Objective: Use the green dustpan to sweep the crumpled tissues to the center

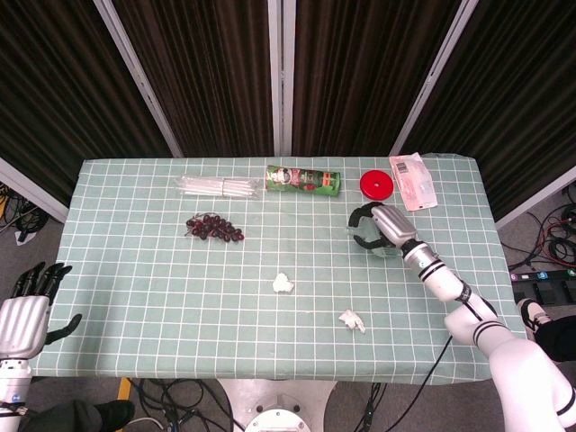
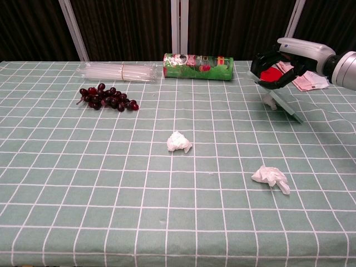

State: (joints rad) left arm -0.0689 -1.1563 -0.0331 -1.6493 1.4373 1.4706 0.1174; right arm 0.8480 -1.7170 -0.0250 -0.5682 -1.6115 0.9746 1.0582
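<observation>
My right hand [image 1: 374, 229] [image 2: 282, 62] grips the pale green dustpan [image 2: 288, 107] over the back right of the table. The pan's blade slants down to the cloth. One crumpled tissue [image 2: 271, 102] lies right against the blade's left side, under the hand. A second tissue [image 1: 283, 283] [image 2: 179, 142] sits near the table's middle. A third tissue [image 1: 352, 319] [image 2: 271, 177] lies nearer the front, right of centre. My left hand [image 1: 24, 314] hangs off the table's front left corner, fingers apart, holding nothing.
Along the back lie a clear bundle of straws [image 1: 220, 186] [image 2: 118, 71], a green can [image 1: 302, 179] [image 2: 197, 65] on its side, a red lid [image 1: 377, 184] and a pink packet [image 1: 412, 180] [image 2: 308, 82]. Dark grapes [image 1: 214, 227] [image 2: 107, 98] sit left of centre.
</observation>
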